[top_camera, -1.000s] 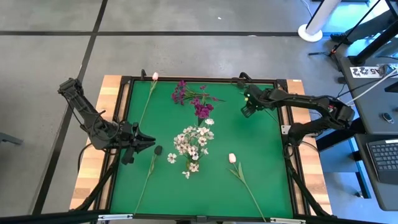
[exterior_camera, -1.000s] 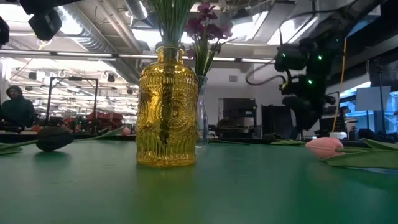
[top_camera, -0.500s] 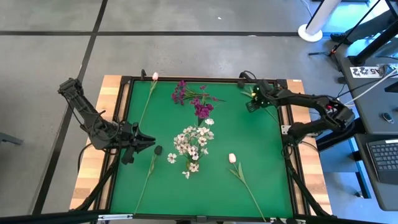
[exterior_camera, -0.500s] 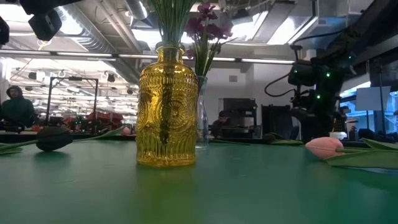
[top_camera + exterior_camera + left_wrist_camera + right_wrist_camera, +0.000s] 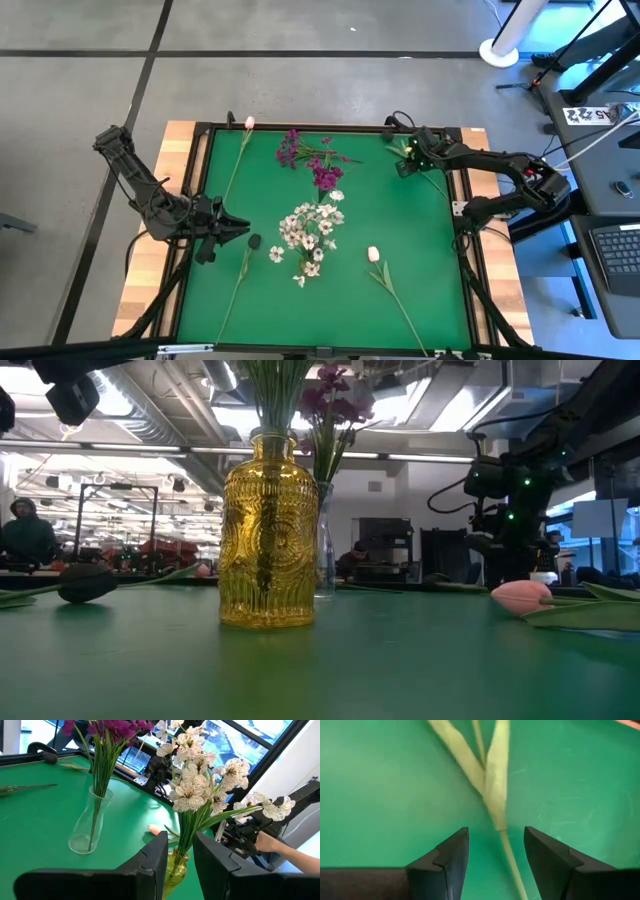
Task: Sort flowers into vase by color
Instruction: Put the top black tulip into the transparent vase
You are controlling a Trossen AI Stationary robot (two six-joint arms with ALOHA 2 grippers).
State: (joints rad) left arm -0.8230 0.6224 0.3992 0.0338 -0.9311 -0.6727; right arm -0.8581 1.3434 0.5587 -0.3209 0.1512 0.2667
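Observation:
White flowers [image 5: 310, 230] stand in a yellow vase [image 5: 268, 530], and magenta flowers [image 5: 318, 165] in a clear vase [image 5: 90, 825] behind it. Four flowers lie flat on the green table: two pale pink buds and two dark buds. Near the far right corner my right gripper [image 5: 496, 832] points down, open. Its fingers stand on either side of a leafy green stem [image 5: 506, 847] lying on the table, without touching it. At the table's left my left gripper [image 5: 180, 840] is open, level and has nothing in it.
A black frame [image 5: 455, 135] runs round the green table, close behind my right gripper. The two vases stand mid-table between the arms. Beyond the table's right edge a person's hand [image 5: 280, 842] shows at the right arm's base.
My right gripper has gone toward the far right corner of the table and sunk toward the stem lying there, tipping more steeply downward. It is still moving slowly. The flowers and vases have stayed where they were.

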